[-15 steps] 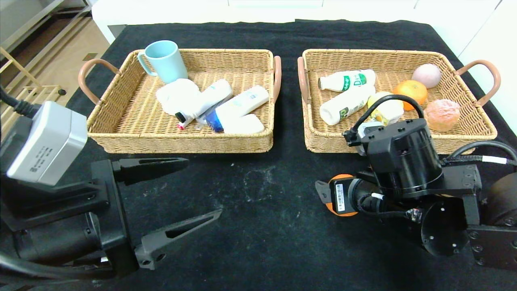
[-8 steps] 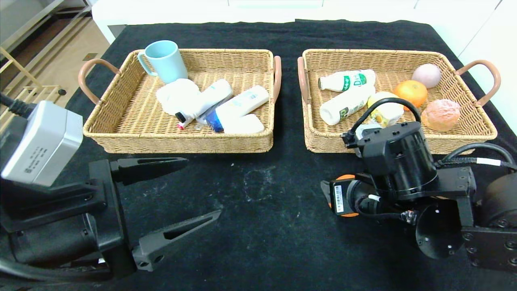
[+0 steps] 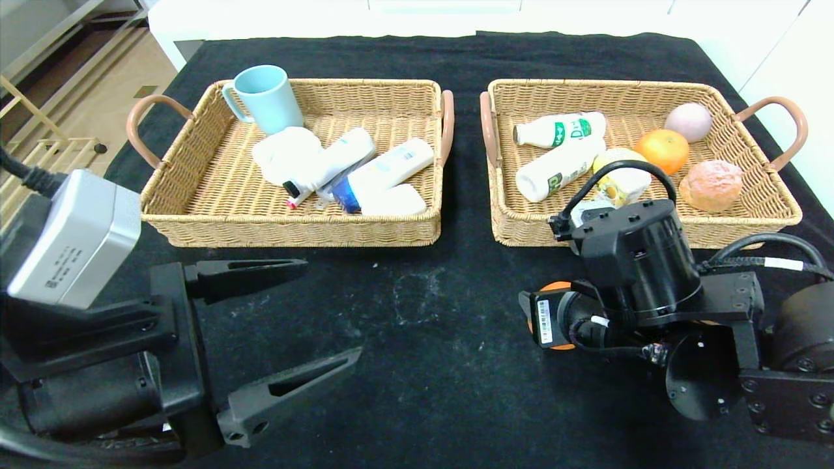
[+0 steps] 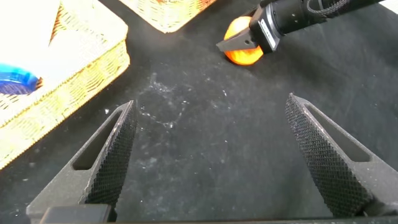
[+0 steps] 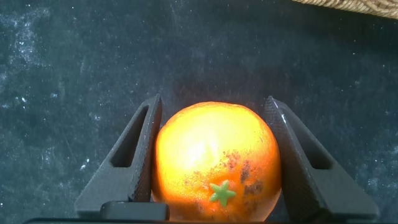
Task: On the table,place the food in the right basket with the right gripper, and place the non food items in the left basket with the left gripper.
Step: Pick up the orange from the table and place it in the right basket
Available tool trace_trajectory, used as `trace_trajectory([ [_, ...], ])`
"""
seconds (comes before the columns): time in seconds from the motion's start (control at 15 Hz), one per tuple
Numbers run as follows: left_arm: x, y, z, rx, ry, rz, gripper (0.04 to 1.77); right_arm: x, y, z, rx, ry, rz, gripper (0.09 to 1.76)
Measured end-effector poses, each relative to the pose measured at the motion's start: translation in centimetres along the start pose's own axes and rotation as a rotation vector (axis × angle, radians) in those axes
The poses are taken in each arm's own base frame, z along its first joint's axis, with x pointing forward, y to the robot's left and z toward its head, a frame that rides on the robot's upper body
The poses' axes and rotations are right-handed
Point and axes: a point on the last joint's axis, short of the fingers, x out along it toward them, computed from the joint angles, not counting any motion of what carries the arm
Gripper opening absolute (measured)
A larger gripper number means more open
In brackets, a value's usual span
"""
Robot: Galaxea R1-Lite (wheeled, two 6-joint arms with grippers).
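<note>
My right gripper [image 3: 535,320] is shut on an orange [image 5: 214,163], low over the black table [image 3: 417,339] in front of the right basket [image 3: 521,231]. The orange shows in the head view [image 3: 554,288] and the left wrist view [image 4: 244,51]. The right basket holds two milk bottles [image 3: 560,129], another orange [image 3: 662,148], a lemon [image 3: 616,156] and a juice carton [image 3: 627,182]. The left basket [image 3: 293,231] holds the blue-capped tube [image 3: 384,169] and the brush-tipped bottle [image 3: 326,166]. My left gripper [image 3: 329,309] is open and empty over the cloth at the near left.
A light blue mug [image 3: 266,98] and a white lump [image 3: 283,153] sit in the left basket. A pink ball [image 3: 689,121] and a rough peach-coloured fruit [image 3: 711,184] sit in the right basket. Bare cloth lies between the two grippers.
My right arm has shifted slightly nearer with the orange held. My left gripper has sunk a little and stays open.
</note>
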Motion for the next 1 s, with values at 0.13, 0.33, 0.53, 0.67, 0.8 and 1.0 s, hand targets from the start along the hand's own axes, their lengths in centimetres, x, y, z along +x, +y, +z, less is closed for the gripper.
trace_trajectory([
  [0.13, 0.0, 0.0, 0.0, 0.0, 0.001, -0.001, 1.72, 0.0, 0.0, -0.1, -0.001, 0.002, 0.0, 1.16],
  [0.33, 0.0, 0.0, 0.0, 0.0, 0.0, 0.0, 1.72, 0.0, 0.0, -0.1, -0.003, 0.004, 0.0, 1.16],
  [0.53, 0.0, 0.0, 0.0, 0.001, 0.001, -0.001, 1.72, -0.2, 0.2, -0.2, -0.01, 0.006, 0.005, 1.15],
  [0.67, 0.0, 0.0, 0.0, 0.001, 0.001, -0.002, 1.72, -0.5, 0.4, -0.2, -0.015, 0.007, 0.015, 1.15],
  [0.8, 0.1, 0.0, -0.1, -0.001, 0.003, -0.001, 1.72, -0.8, 0.4, 0.0, -0.013, -0.001, 0.019, 1.15],
  [1.0, 0.2, 0.0, -0.2, -0.002, 0.008, -0.002, 1.72, -1.5, 0.1, 0.5, -0.003, -0.025, 0.021, 1.15],
])
